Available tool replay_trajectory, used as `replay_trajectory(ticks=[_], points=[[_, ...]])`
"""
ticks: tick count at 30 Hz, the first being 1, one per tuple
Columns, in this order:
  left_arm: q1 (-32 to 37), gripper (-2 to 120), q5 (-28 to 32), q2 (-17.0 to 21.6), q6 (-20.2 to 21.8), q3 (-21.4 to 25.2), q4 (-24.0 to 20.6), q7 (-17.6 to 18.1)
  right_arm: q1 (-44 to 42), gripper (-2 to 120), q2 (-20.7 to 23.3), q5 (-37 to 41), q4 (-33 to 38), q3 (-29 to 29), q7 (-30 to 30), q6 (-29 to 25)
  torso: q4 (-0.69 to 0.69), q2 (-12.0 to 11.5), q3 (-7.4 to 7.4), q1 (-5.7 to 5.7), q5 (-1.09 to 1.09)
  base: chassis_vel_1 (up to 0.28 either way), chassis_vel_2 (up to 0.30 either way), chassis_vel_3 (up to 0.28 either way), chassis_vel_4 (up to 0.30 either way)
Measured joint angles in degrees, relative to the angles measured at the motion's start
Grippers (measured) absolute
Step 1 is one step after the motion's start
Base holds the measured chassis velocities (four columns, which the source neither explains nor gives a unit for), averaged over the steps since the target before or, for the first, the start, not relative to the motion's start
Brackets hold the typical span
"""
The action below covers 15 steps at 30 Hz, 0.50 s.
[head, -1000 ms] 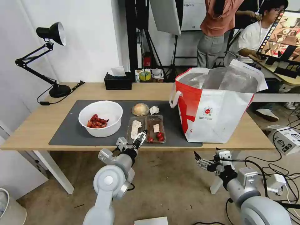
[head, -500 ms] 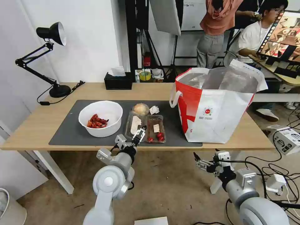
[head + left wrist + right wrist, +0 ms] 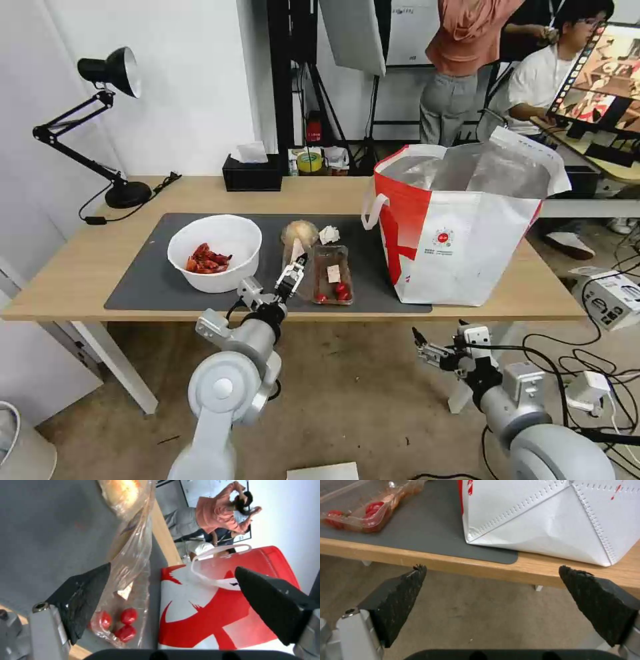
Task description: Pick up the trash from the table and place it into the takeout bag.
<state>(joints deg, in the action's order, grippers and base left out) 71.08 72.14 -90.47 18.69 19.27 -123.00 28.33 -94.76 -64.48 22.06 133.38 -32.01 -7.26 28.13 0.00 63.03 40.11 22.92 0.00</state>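
Observation:
On the table (image 3: 87, 267) the trash lies in a row: a white bowl (image 3: 215, 252) with red shell scraps, a tan wrapped ball (image 3: 299, 233), a crumpled tissue (image 3: 329, 234) and a clear tray (image 3: 332, 275). My left gripper (image 3: 292, 268) is open above the loose plastic of the ball's wrapping, which it partly hides. In the left wrist view the gripper (image 3: 172, 567) has one finger at the tray (image 3: 130, 562), with the ball (image 3: 121, 491) beyond. The takeout bag (image 3: 460, 227) stands open on the right. My right gripper (image 3: 423, 347) hangs open below the table's front edge, facing the bag (image 3: 553, 517).
A dark grey mat (image 3: 147, 280) lies under the trash. A black tissue box (image 3: 252, 175) and a black desk lamp (image 3: 110, 133) stand at the back of the table. Cables and a white box (image 3: 610, 297) lie on the floor to the right.
My left gripper has risen higher over the loose plastic of the ball's wrapping. The right arm has sunk a little.

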Motion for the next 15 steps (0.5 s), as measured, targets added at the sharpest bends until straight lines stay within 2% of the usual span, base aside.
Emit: replay_trajectory(ticks=[15], points=[[-3.09,100,0.00,-0.71,0.09,-2.34,2.20,-0.10,-0.68,100,0.58,0.08,1.16,-0.85,0.03,0.00,0.00,0.00,0.00,0.00,0.00,0.000,0.000,0.000,0.000]])
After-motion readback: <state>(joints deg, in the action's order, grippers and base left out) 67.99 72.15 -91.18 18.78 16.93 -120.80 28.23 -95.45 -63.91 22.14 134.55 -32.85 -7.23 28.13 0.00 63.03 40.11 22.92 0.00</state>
